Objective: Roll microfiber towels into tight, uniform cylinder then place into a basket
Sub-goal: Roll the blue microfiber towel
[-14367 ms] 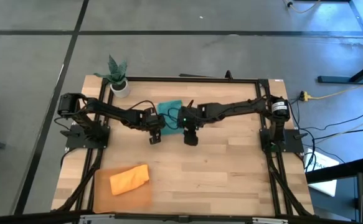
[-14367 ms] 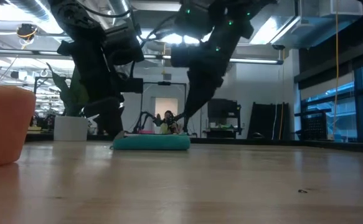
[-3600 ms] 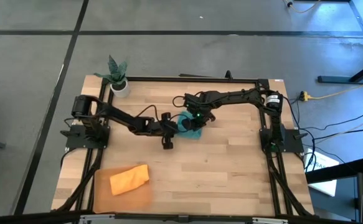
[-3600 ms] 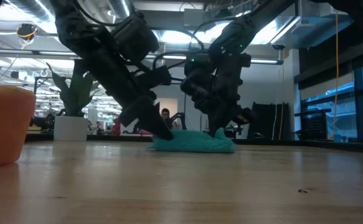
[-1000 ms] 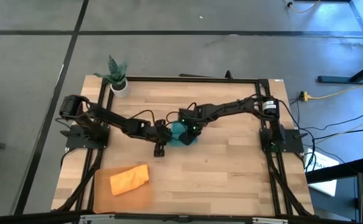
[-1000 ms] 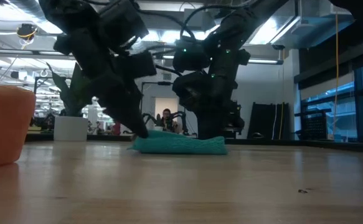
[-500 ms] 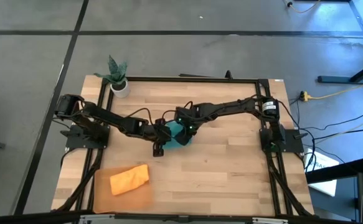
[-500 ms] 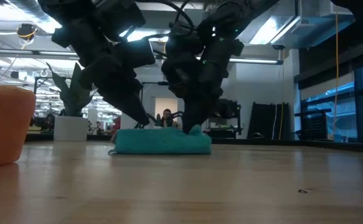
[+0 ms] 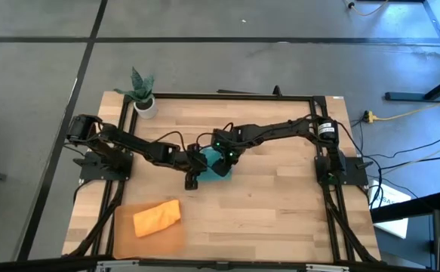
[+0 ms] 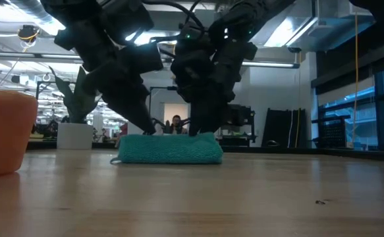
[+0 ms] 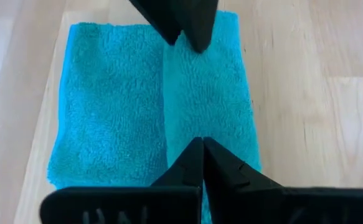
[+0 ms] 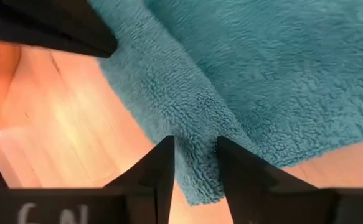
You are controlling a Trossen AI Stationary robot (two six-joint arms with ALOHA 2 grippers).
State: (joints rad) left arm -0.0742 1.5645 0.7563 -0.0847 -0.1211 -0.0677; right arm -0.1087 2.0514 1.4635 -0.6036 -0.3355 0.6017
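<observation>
The orange towel (image 9: 157,217) is lying bunched inside the basket (image 9: 124,241) at the lower left of the high view, so one towel is judged as already placed. The teal towel (image 9: 218,162) is lying near the centre of the table (image 9: 280,204) and is being shown folded flat, with one flap laid over the other along a straight edge; no tight cylinder is being formed yet, so rolling and transfer to the basket are judged as remaining.

The left gripper (image 9: 192,180) is being held at the lower left edge of the teal towel, with the left arm reaching in from the left of the high view. Its fingers are being kept clenched together, tips pressed on the cloth in the left wrist view, with nothing pinched between them.

The right gripper (image 9: 224,156) is being held over the upper part of the same towel, the right arm extending in from the right. Its fingers (image 12: 159,165) are being shown slightly parted, with towel pile visible in the gap; the cloth is judged as released rather than gripped.

A potted plant (image 9: 142,92) is standing at the upper left corner.
</observation>
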